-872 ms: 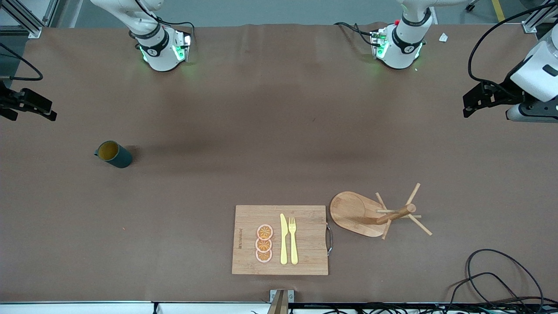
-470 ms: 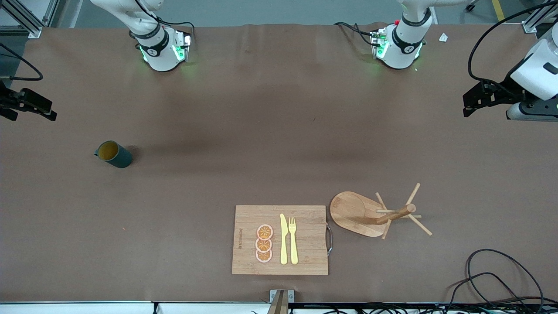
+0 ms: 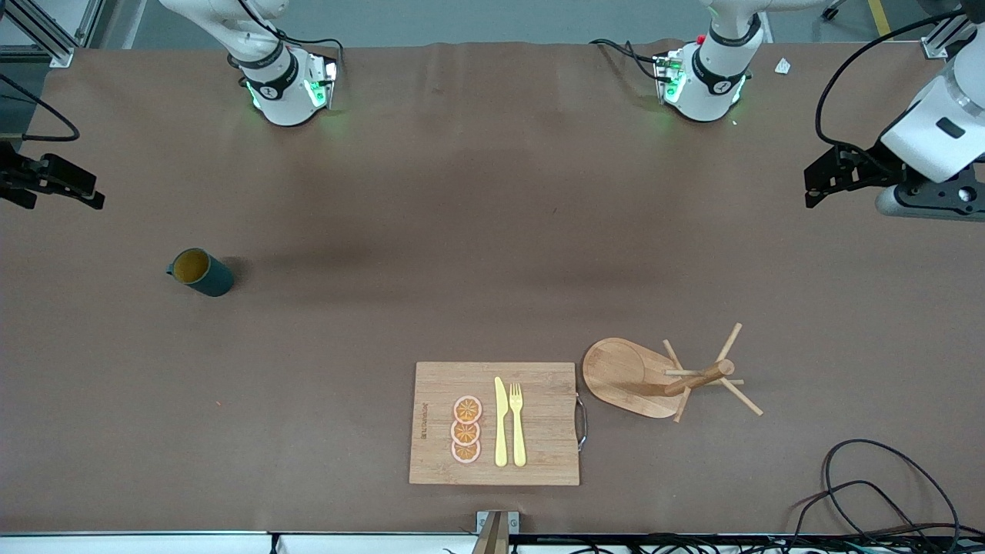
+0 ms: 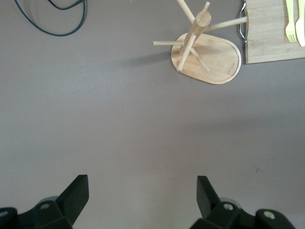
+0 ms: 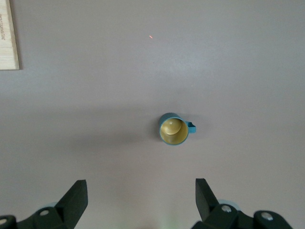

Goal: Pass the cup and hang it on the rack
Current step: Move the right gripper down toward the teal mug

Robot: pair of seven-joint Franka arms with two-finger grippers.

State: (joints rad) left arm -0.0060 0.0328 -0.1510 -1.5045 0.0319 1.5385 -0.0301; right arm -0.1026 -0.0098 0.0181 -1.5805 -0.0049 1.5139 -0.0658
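Right gripper (image 5: 138, 202) spread wide, empty, up over bare table at right arm's end. Left gripper (image 4: 143, 200) likewise spread, empty, over left arm's end. Cup (image 3: 200, 271) upright on table, untouched. Rack (image 3: 662, 377) beside cutting board (image 3: 496, 423).

The cup (image 3: 199, 271) stands upright on the worktop (image 3: 477, 254) toward the right arm's end. The rack (image 3: 668, 377) stands toward the left arm's end, nearer the front camera than the cup. The cutting board (image 3: 495, 423) lies just beside the rack. On the board lie three orange slices (image 3: 466, 429), a knife (image 3: 501, 422) and a fork (image 3: 517, 423), side by side.
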